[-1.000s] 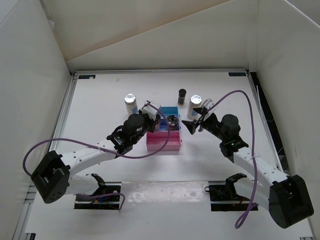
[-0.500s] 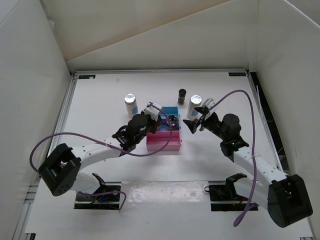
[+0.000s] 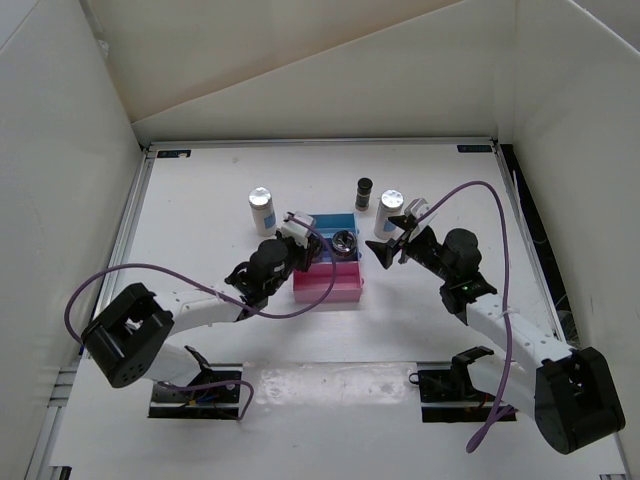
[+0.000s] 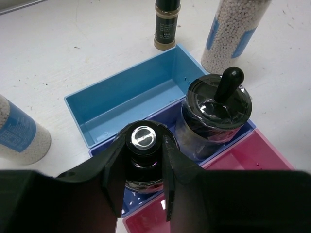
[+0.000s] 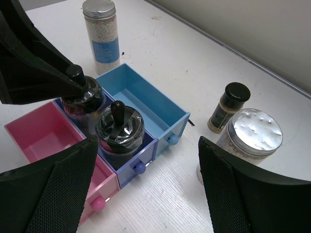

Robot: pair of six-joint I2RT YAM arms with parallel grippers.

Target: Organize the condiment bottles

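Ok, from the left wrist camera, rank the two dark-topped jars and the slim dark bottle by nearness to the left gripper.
1. Gripped jar, between the fingers of the left gripper, at the purple compartment's left end.
2. Knob-topped jar, just right, same compartment.
3. Slim dark bottle, on the table beyond the blue compartment.

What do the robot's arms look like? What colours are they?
The left arm and right arm are white tubes with chunky black joints. A purple cable loops beside each. The left gripper and right gripper are black with two fingers.
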